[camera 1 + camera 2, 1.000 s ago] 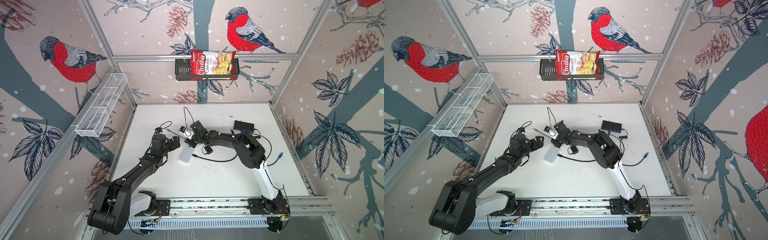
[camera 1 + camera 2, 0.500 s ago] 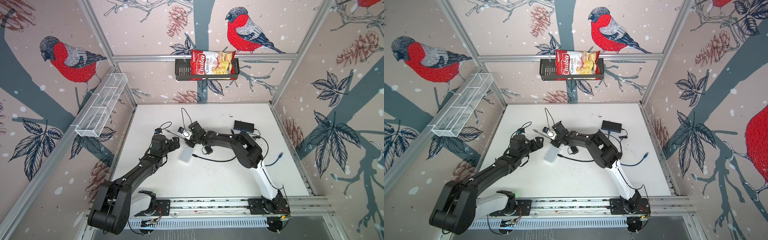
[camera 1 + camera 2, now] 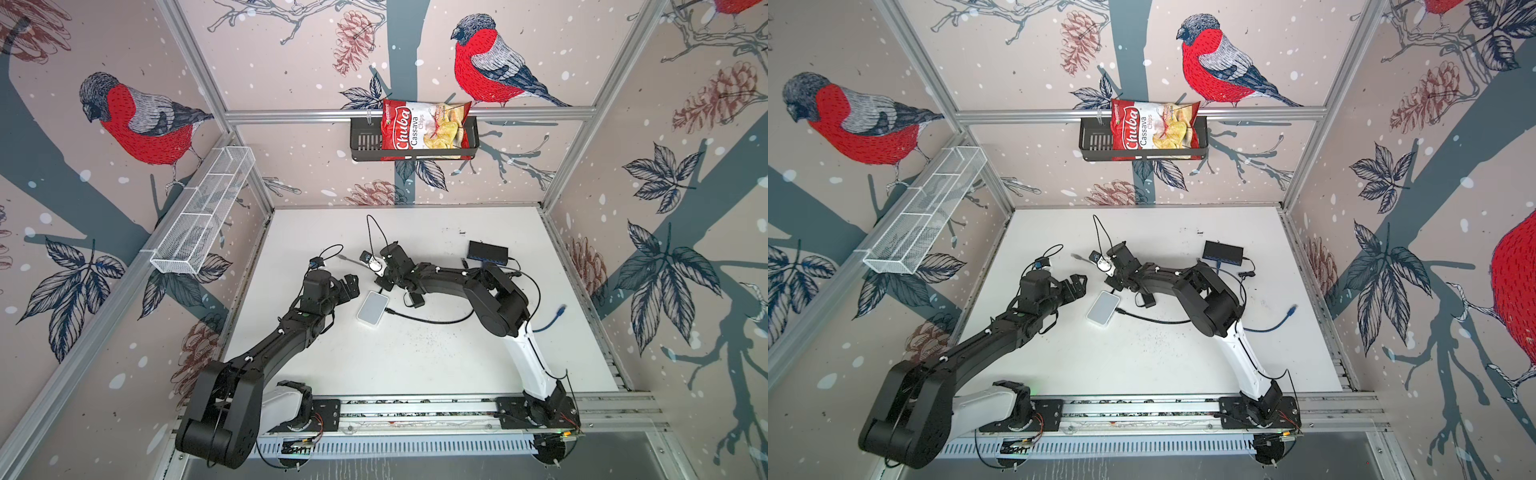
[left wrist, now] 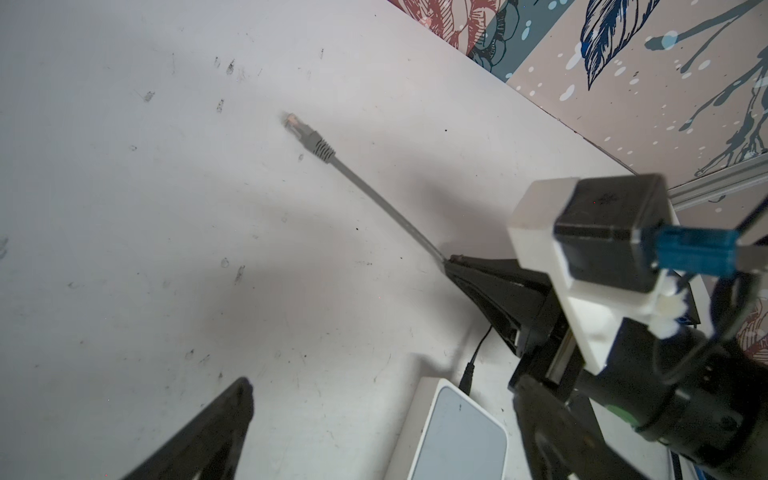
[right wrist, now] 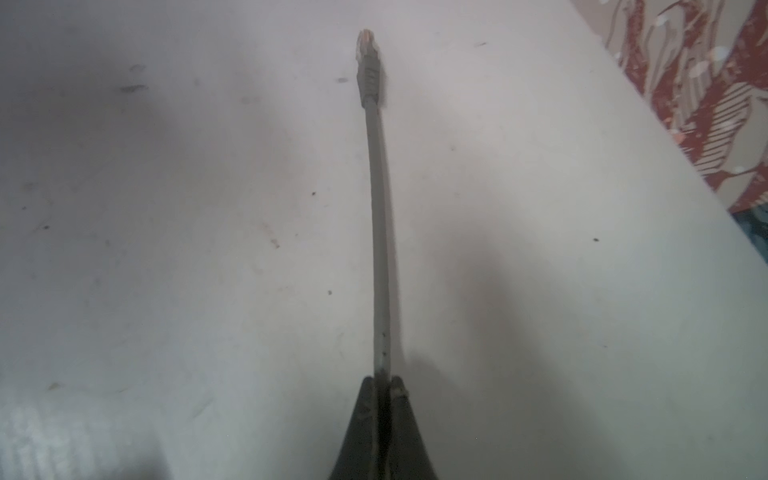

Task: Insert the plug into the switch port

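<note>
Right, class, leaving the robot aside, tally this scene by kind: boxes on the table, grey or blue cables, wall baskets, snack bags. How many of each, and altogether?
Boxes on the table: 2 (white box, black box)
Grey or blue cables: 2 (grey cable, blue cable)
Wall baskets: 2 (white mesh basket, black basket)
Snack bags: 1 (chip bag)
Total: 7

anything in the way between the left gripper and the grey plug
Nothing visible: bare table lies between the open left gripper and the plug; the right gripper clamps the cable behind it.
</note>
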`<state>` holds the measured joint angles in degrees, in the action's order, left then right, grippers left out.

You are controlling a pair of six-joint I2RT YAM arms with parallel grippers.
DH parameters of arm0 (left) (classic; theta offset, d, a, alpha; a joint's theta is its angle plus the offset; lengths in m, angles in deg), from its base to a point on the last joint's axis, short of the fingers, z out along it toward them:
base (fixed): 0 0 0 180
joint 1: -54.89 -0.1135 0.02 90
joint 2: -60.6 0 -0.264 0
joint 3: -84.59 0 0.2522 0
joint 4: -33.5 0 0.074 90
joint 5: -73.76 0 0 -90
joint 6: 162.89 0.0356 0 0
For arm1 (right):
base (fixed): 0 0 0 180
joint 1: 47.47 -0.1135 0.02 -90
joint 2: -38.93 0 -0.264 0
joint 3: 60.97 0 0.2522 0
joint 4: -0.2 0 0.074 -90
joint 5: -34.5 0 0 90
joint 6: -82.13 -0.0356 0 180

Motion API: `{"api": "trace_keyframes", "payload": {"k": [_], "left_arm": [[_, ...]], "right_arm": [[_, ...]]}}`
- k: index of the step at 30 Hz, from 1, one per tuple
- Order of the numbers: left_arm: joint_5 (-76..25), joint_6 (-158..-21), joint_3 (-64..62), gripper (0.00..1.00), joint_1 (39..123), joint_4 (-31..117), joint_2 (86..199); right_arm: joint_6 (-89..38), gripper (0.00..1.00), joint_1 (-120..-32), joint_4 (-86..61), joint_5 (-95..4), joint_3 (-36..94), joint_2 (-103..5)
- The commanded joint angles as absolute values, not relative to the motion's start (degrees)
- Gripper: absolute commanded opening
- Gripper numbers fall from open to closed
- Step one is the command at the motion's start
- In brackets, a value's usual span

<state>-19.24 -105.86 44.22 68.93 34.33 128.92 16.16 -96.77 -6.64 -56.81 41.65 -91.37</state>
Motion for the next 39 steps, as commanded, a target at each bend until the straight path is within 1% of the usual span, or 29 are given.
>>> {"api": "trace_keyframes", "payload": {"k": [1,14,24,36,39], "left_arm": [[-19.56,-105.66,44.2,0.97,68.77,33.67,128.82],[-19.4,-105.74,44.72,0.97,68.77,33.92,128.28],[-19.62,-105.85,45.07,0.97,68.77,33.77,128.64],[-19.76,-105.96,45.34,0.97,68.75,33.64,128.65],[-19.75,-105.93,45.53,0.97,68.77,33.55,128.55]], "right_arm": [[14.17,0.03,-96.34,-0.11,-60.96,40.84,-89.6],[10.96,0.04,-93.58,7.5,-64.95,34.5,-83.61],[9.35,0.03,-93.36,13.06,-76.63,32.99,-84.52],[11.11,0.03,-92.93,20.07,-82.17,29.08,-82.18],[11.55,0.03,-92.71,20.86,-82.12,29.09,-81.61]]}}
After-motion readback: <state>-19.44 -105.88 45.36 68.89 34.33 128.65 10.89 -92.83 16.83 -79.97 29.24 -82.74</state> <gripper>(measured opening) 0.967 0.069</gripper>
